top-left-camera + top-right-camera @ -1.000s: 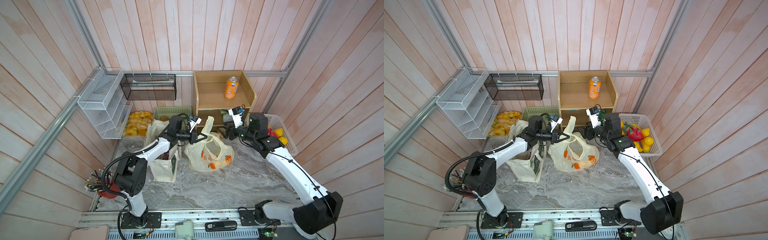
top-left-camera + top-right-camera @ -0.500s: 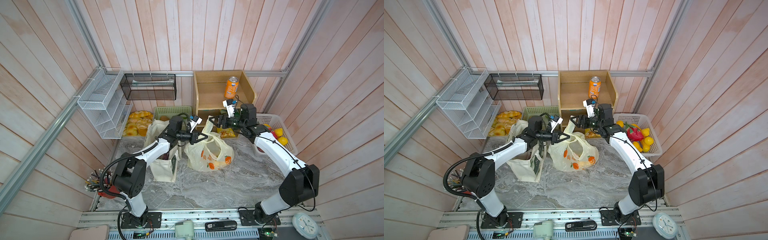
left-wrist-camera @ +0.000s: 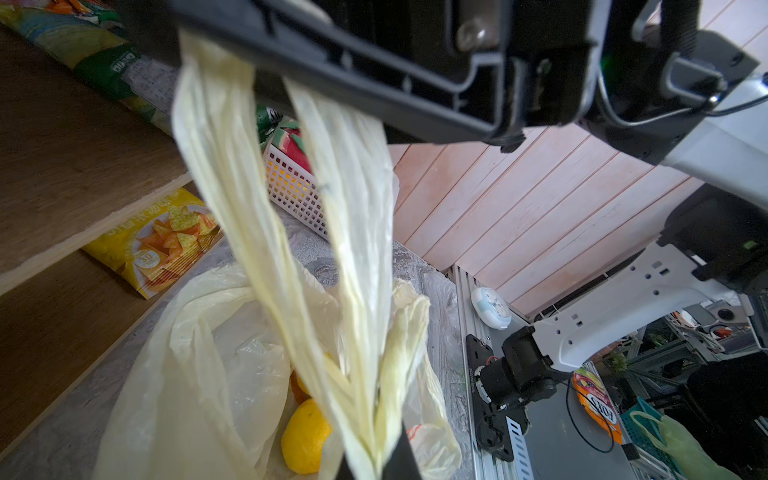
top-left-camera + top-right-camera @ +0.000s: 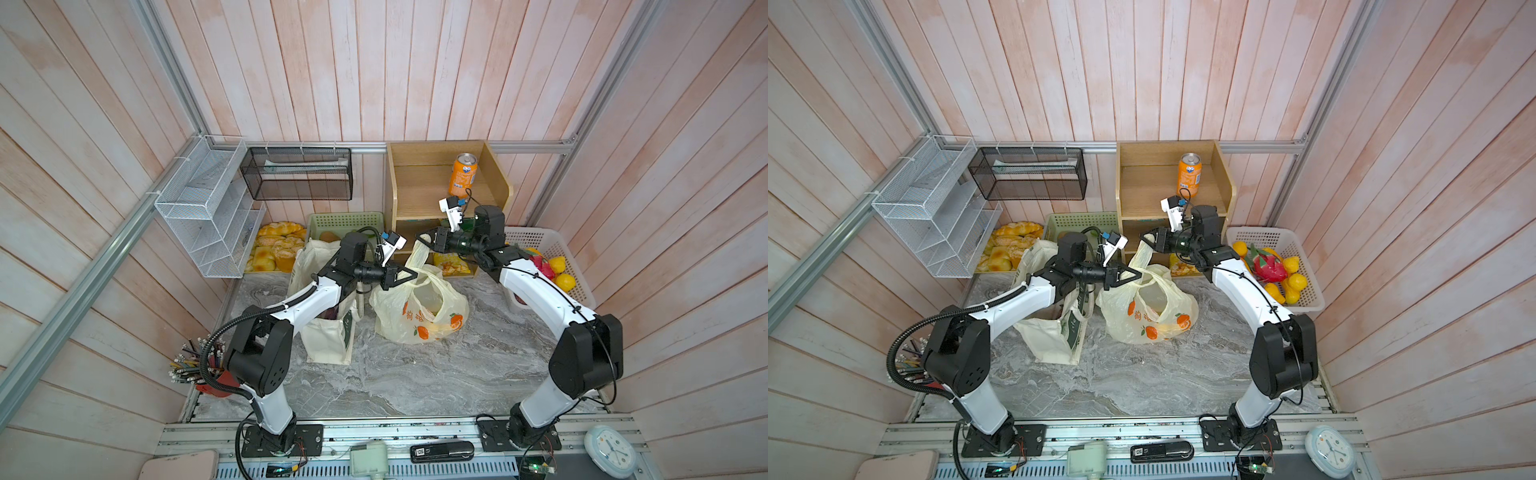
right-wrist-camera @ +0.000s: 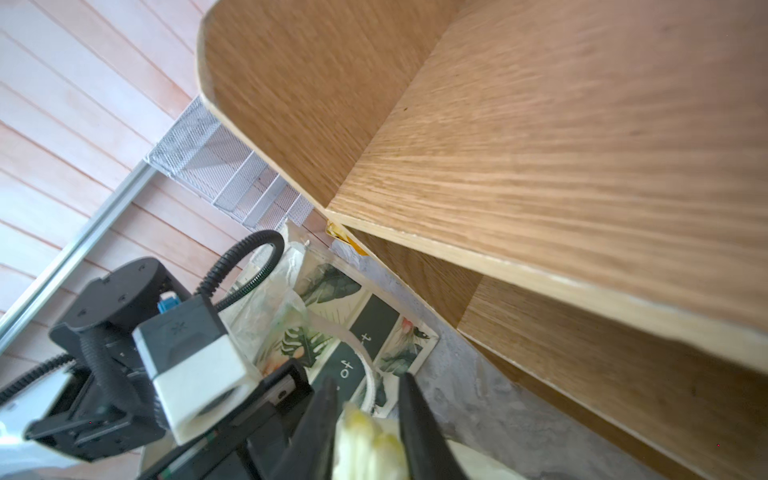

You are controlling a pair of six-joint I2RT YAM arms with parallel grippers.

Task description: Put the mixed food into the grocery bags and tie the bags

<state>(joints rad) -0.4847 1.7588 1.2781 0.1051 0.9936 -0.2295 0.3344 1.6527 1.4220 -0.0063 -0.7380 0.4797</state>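
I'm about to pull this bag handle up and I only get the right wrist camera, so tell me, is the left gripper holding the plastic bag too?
Observer: Yes. The left wrist view shows the left gripper shut on the lower end of that same handle.
Operator: Anything inside the bag?
Observer: A lemon lies in the plastic bag.
Operator: Could I knock something off the shelf?
Observer: In both top views an orange can stands upright on the wooden shelf's top board, farther back than the right gripper.
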